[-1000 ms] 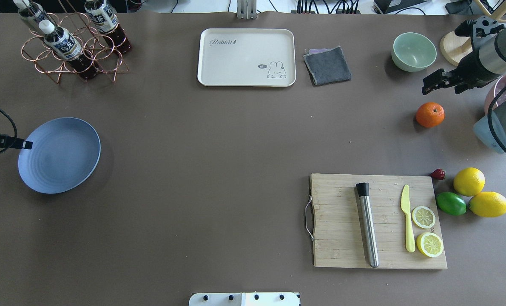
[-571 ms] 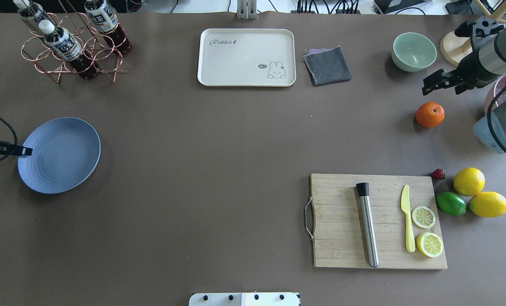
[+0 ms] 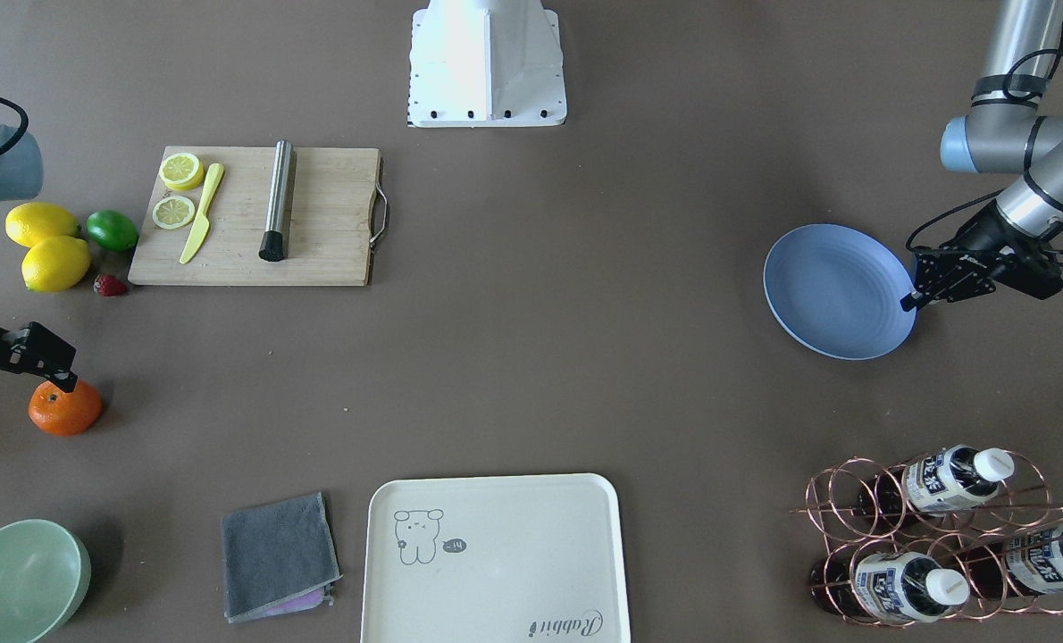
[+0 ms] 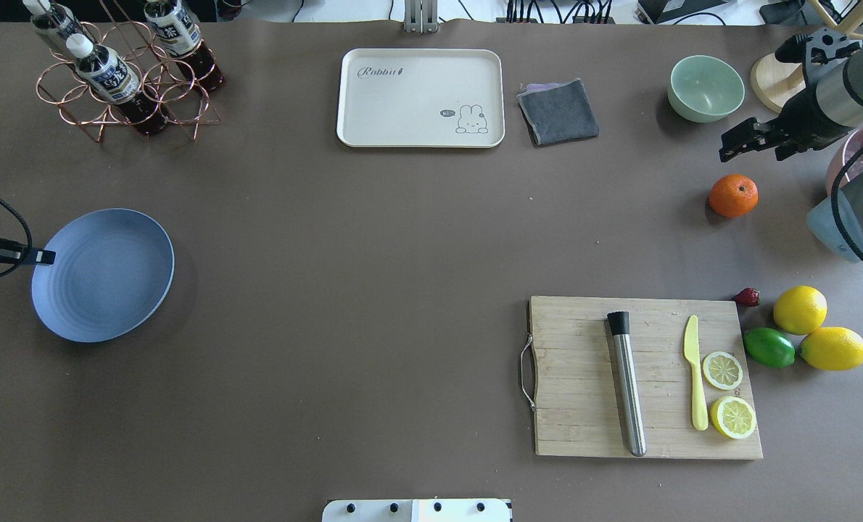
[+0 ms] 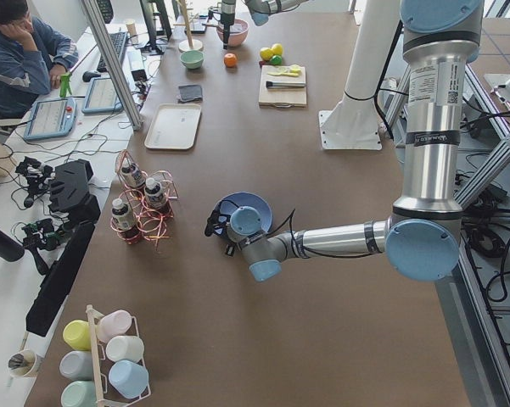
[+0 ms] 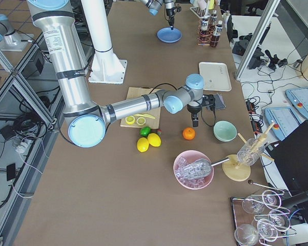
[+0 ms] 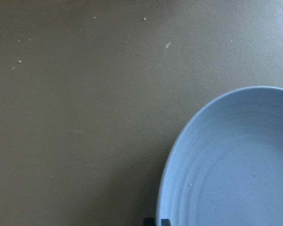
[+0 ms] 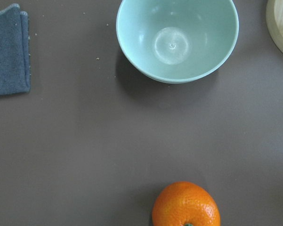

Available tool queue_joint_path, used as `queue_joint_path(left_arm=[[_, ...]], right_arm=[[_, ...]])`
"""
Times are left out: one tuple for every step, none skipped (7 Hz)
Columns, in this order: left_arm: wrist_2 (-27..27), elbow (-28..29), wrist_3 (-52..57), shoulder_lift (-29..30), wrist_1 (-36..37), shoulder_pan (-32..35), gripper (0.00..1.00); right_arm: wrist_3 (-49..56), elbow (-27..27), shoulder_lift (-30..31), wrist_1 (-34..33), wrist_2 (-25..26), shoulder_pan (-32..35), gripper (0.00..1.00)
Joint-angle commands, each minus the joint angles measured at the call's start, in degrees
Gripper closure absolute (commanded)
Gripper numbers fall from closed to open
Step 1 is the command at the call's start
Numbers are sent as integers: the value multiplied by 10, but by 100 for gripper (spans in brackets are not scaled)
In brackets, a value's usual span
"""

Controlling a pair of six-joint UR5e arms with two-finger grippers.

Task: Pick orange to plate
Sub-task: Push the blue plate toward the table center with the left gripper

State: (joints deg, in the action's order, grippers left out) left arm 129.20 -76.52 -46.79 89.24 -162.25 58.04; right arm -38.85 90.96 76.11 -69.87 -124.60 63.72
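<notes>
The orange (image 4: 733, 196) lies on the table at the right, also low in the right wrist view (image 8: 186, 206). My right gripper (image 4: 752, 152) hovers just beyond the orange, toward the green bowl, and looks open with nothing between its fingers. The blue plate (image 4: 105, 279) sits at the far left of the table. My left gripper (image 4: 42, 256) is shut on the plate's left rim, and a dark fingertip (image 7: 157, 221) shows at the rim (image 7: 167, 188) in the left wrist view. In the front view the plate (image 3: 831, 290) has the left gripper (image 3: 912, 299) at its edge.
A pale green bowl (image 4: 705, 87) and a grey cloth (image 4: 558, 111) lie beyond the orange. Two lemons (image 4: 800, 309), a lime (image 4: 769, 347) and a cutting board (image 4: 645, 377) lie nearer. A cream tray (image 4: 420, 98) is at the back centre, a bottle rack (image 4: 123, 80) at the back left.
The left gripper and the plate have shifted a little toward the robot's side of the table. The right gripper and the orange have barely moved.
</notes>
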Motion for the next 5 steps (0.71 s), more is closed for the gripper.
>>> queue_joint_path(left_arm=[[42,-68,-137,10,-3,3,100],[33,-93,-246,56,2,-1,100],[5,-94,-267,99,4,-35,100],[-70,-94,-278,129,33,-99,100],[-111,-98,-278,185,107,-132,100]], right_arm=[[0,2,0,1,1,0,1],[0,2,0,2,1,0,1],[0,2,0,3,1,0,1],[0,2,0,3,1,0,1],[0,1,0,3,1,0,1]])
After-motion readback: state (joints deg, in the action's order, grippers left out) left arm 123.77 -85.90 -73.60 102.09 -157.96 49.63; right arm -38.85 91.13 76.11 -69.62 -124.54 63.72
